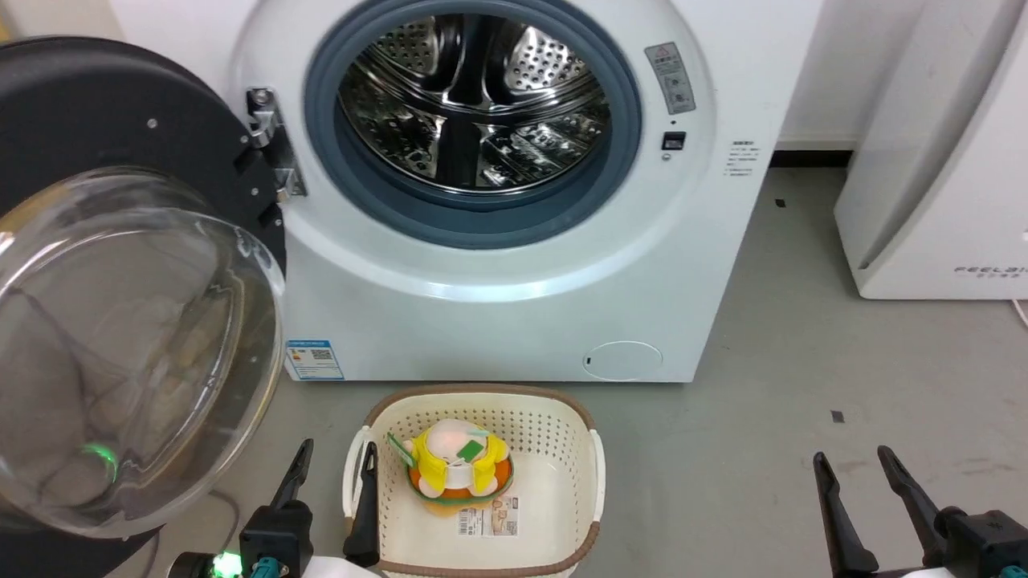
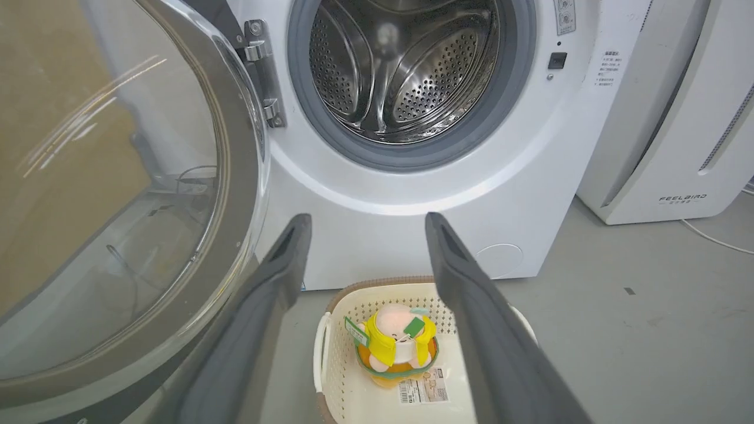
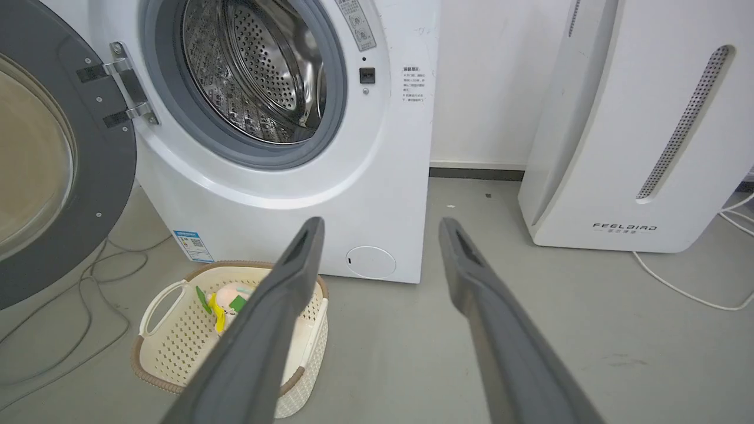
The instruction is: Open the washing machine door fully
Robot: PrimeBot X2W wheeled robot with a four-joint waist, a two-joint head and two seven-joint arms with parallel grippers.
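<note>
At the left of the washing machine (image 1: 498, 321), the washing machine door (image 1: 136, 281) stands swung wide on its hinge. Left gripper (image 1: 339, 444) and right gripper (image 1: 850, 453) hover low, fingers spread, empty.

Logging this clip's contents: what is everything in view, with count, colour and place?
washing machine: one, white, centre
washing machine door: one, black with clear glass bowl, open at left
drum: one, steel, inside grey ring
laundry basket: one, cream, floor before machine
plush toy: one, yellow and white, in basket
FEELBIRD appliance: one, white, right of machine
cables: several, white or grey, floor
left gripper: one, dark fingers apart, lower left
right gripper: one, dark fingers apart, lower right
</note>
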